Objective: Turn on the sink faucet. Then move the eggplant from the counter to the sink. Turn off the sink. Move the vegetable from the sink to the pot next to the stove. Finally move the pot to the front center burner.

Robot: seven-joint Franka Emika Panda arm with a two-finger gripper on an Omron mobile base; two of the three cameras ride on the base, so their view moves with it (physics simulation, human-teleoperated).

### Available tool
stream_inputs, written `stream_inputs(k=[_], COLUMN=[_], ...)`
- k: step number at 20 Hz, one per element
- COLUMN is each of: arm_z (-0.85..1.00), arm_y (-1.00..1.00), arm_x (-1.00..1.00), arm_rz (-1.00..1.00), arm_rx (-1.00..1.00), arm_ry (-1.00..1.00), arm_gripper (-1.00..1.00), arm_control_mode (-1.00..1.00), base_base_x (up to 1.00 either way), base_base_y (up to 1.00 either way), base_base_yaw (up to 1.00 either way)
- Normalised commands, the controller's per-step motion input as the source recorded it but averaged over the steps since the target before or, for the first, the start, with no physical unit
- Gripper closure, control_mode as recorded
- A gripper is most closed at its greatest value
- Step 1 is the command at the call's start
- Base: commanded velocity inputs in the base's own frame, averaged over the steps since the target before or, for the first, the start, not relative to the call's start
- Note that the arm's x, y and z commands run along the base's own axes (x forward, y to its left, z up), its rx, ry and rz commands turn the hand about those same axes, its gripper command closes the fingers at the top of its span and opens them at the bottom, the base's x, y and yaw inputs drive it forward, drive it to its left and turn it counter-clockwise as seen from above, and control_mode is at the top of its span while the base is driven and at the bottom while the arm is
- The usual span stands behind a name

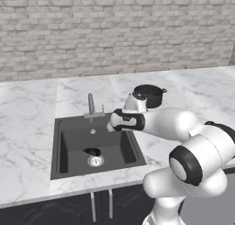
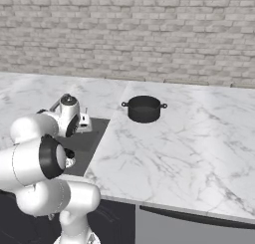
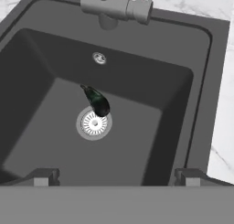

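the eggplant (image 3: 97, 101) lies in the sink (image 3: 41, 77), touching the edge of the drain (image 3: 93, 123). the end effector (image 3: 116, 176) hovers above the drain, fingers spread and empty. likely next: press the sink faucet (image 3: 114, 7) lever gently off.

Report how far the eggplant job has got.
Done, by the look of it: the eggplant lies in the sink, partly over the drain. In hand: the open gripper hovers above the basin, holding nothing; no water shows at the sink faucet, so whether it is off I cannot tell. Left: lifting the eggplant out, putting it in the pot, and moving the pot to the burner.
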Motion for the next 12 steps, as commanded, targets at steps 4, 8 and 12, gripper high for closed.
stream_inputs(k=[4, 8, 12], arm_z=[-0.22, -0.28, -0.25], arm_y=[0.32, 0.42, 0.31], arm_x=[0.00, 0.00, 0.00], arm_rz=[0.00, 0.05, 0.03], arm_rx=[-0.03, -0.02, 0.00], arm_ry=[0.00, 0.02, 0.00], arm_gripper=[-1.00, -1.00, -1.00], arm_control_mode=[-1.00, -1.00, -1.00], base_base_x=[0.00, 0.00, 0.00], base_base_y=[0.00, 0.00, 0.00], base_base_yaw=[0.00, 0.00, 0.00])
